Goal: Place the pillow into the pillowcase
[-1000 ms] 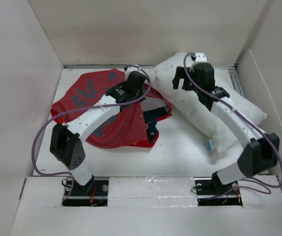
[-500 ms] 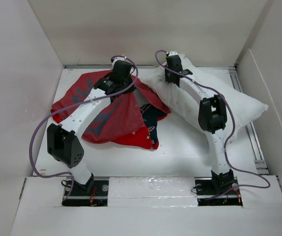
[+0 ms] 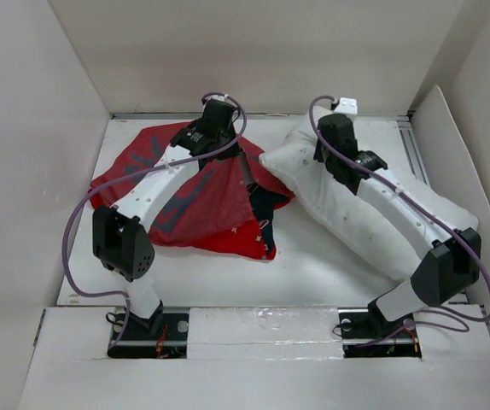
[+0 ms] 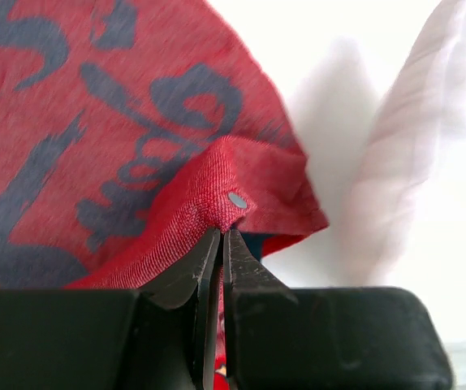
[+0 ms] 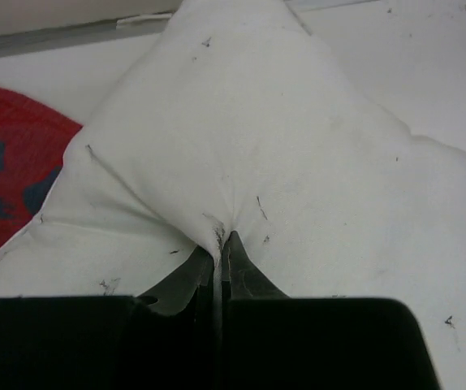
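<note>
The large red fabric pillowcase [image 3: 215,209] lay crumpled on the left half of the white tabletop [image 3: 313,269], its duller red side with grey-blue marks facing up. A darker patch showed at its right edge, nearest the pillow. The left arm reached over it from the near edge. In the left wrist view, the left claw [image 4: 221,237] was pinched tight on a folded hem of the red cloth. The cloth bunched up between the two black fingers [image 4: 186,276], and a small round silvery stud [image 4: 237,199] sat on the fold just above the tips.

The large plump white oblong pillow [image 3: 309,175] lay on the right half of the tabletop. It ran diagonally from the far middle toward the near right, and its far-left corner came close to the pillowcase's right edge. Whether the two touched could not be told from above. It lay wholly outside the case.

The right arm stretched along the top of the pillow. In the right wrist view, the right claw [image 5: 221,242] was clamped on a pucker of the pillow's white cover near that far end. Creases radiated from the grip, and tiny dark specks were scattered over the fabric.
</note>
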You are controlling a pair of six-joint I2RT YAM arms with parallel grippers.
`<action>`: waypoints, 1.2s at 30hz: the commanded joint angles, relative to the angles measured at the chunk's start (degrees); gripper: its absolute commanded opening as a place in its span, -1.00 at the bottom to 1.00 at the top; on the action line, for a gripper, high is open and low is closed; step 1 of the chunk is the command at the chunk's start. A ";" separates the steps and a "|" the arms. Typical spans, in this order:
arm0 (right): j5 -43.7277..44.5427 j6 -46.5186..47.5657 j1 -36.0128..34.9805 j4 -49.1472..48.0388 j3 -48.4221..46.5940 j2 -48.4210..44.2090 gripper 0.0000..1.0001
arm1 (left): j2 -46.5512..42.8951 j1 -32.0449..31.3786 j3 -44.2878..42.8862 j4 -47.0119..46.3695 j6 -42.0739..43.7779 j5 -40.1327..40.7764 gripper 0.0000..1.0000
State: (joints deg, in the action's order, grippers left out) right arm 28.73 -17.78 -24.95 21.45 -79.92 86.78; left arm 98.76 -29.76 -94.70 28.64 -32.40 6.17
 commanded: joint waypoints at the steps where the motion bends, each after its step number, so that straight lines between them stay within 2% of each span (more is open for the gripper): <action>1: 9.14 -3.23 -4.31 5.27 3.53 0.32 -1.00 | 0.99 0.31 -7.94 0.62 1.28 -0.98 -1.00; 4: 9.15 -3.93 -6.33 4.65 6.08 -0.21 -1.00 | 2.05 0.31 -13.05 2.73 1.29 -1.60 -1.00; 8: 9.15 -3.93 -8.62 3.77 7.50 -0.21 -1.00 | -0.05 0.31 -12.36 3.26 1.29 -1.60 -1.00; 15: 13.63 -4.63 -9.85 5.97 -0.49 6.37 -1.00 | -5.59 0.31 -5.24 3.26 3.04 -2.65 -1.00; 21: 18.02 -5.16 -12.57 9.83 -7.78 13.23 -1.00 | -6.65 0.31 -5.24 3.26 4.19 -5.21 -1.00; 24: 18.03 -5.69 -15.81 10.45 -8.32 13.85 -1.00 | -6.65 0.31 -6.54 3.26 4.19 -5.21 -1.00; 29: 12.15 -6.39 -22.24 11.51 -7.63 7.99 -1.00 | -3.41 0.31 -10.24 3.87 2.70 -5.74 -1.00; 31: 12.66 -7.00 -26.44 11.51 -7.00 5.08 -1.00 | -2.18 0.31 -11.12 3.88 2.70 -5.13 -1.00; 36: 13.46 -7.53 -31.38 12.12 -4.55 -0.90 -1.00 | -1.64 0.31 -11.92 4.49 1.47 -5.12 -1.00</action>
State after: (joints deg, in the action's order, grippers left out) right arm 41.69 -23.42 -54.50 34.68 -84.88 91.15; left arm 97.10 -29.76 -103.98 34.24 -29.89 1.08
